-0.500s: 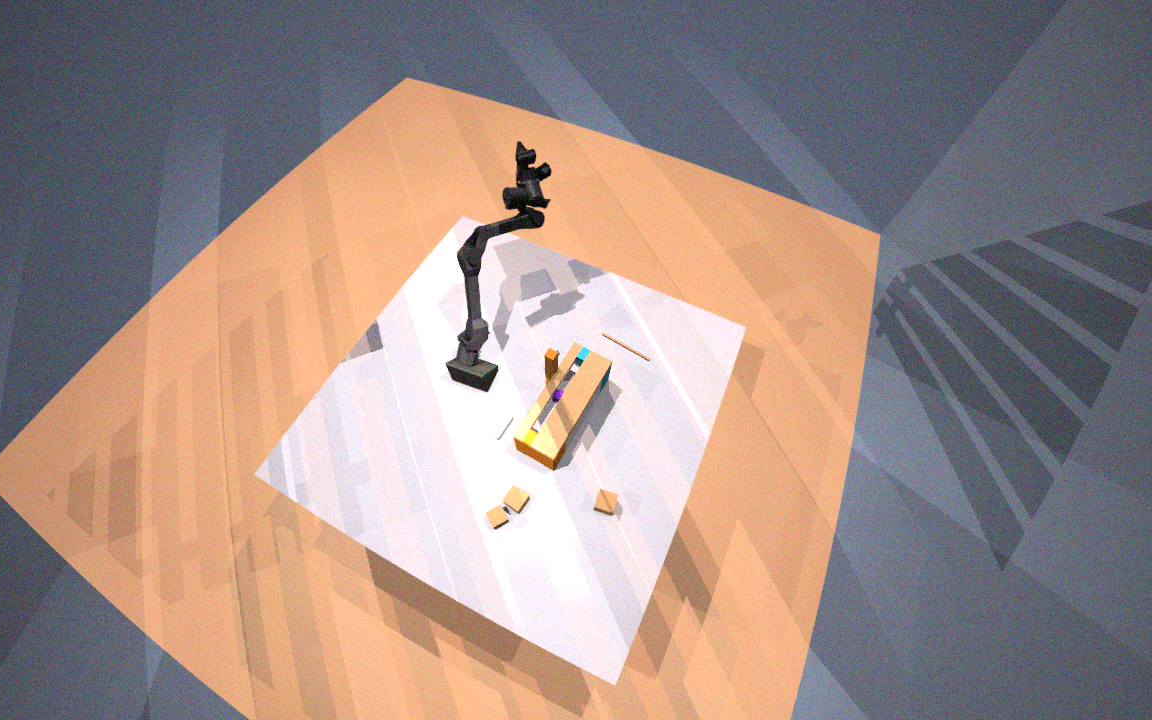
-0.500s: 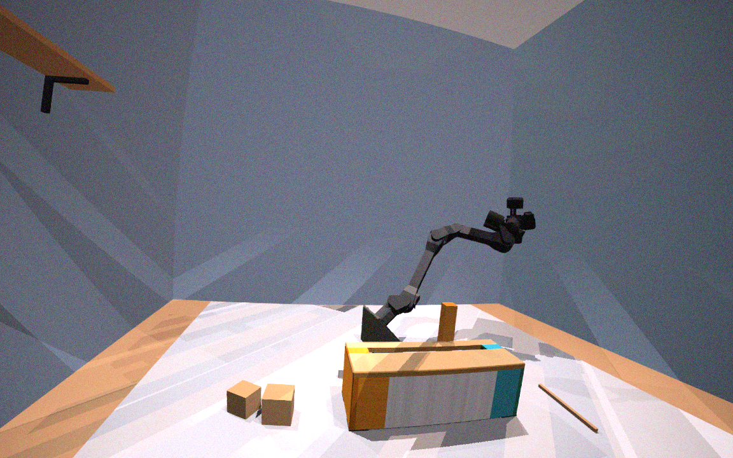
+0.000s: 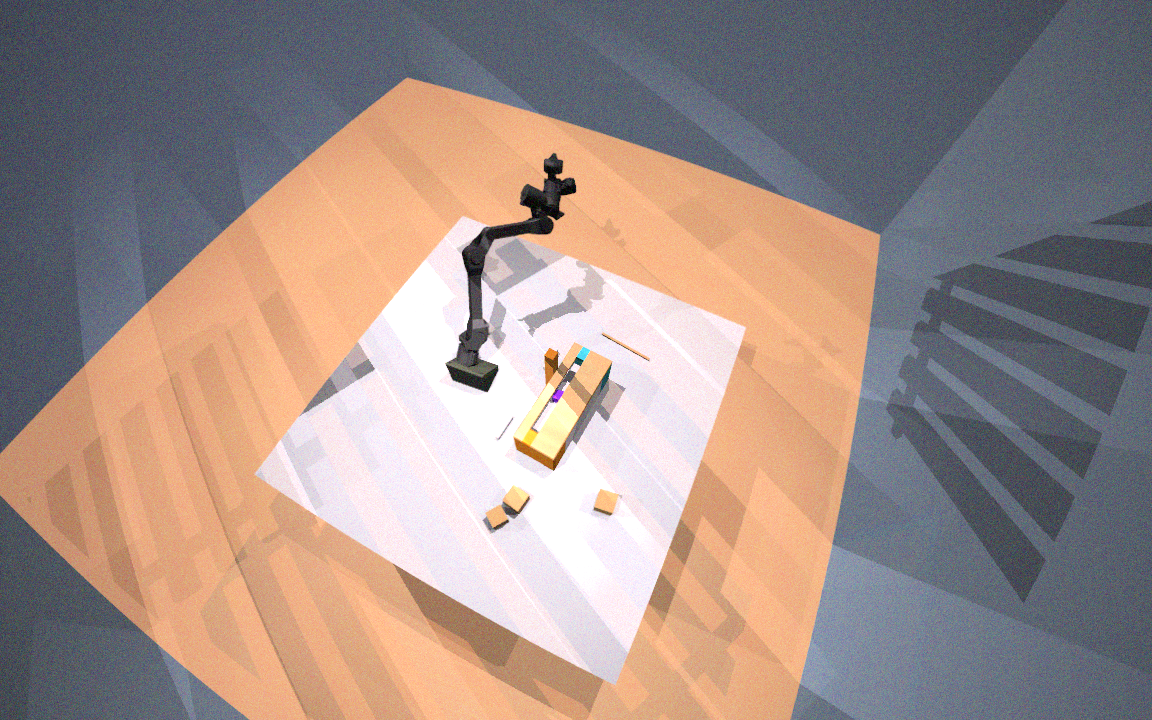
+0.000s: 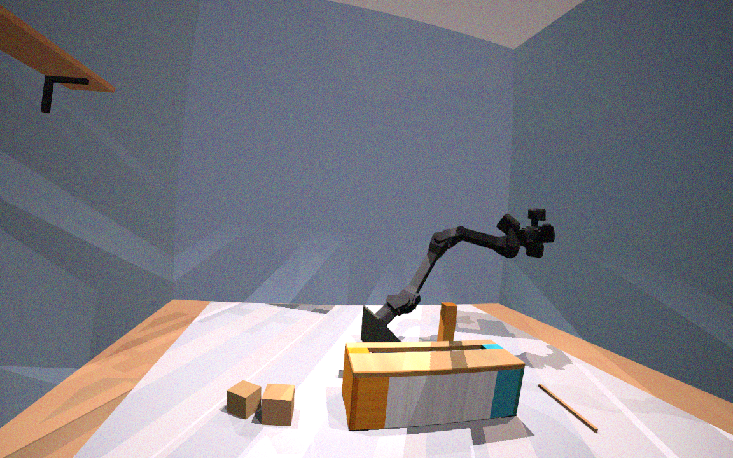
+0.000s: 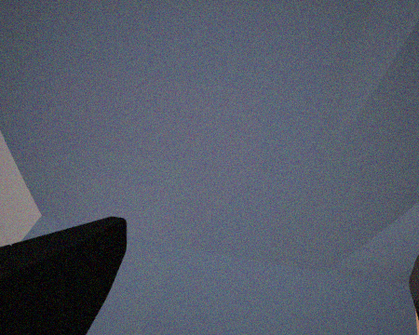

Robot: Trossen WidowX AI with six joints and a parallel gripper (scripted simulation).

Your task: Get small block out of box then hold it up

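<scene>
The box (image 3: 566, 428) (image 4: 437, 362) stands on the table, long and wooden, with a slot along its top, an orange-yellow end and a teal end. A small purple block (image 3: 557, 394) shows through the slot in the top view, around the middle of the box's length. The box hides it in the exterior view. Which end is the closed pocket, I cannot tell. My gripper (image 4: 544, 233) (image 5: 272, 255) is open and empty, held high in the air, well away from the box and beyond its teal end. The wrist view shows only the two dark fingers, walls and ceiling.
An orange post (image 3: 550, 365) (image 4: 447, 322) stands close behind the box. A thin brown stick (image 3: 626, 346) (image 4: 567, 408) lies beyond the teal end. A thin pale stick (image 3: 505, 428) lies between box and arm base. Three wooden cubes (image 3: 516, 499) (image 3: 497, 516) (image 3: 606, 501) lie beyond the orange-yellow end.
</scene>
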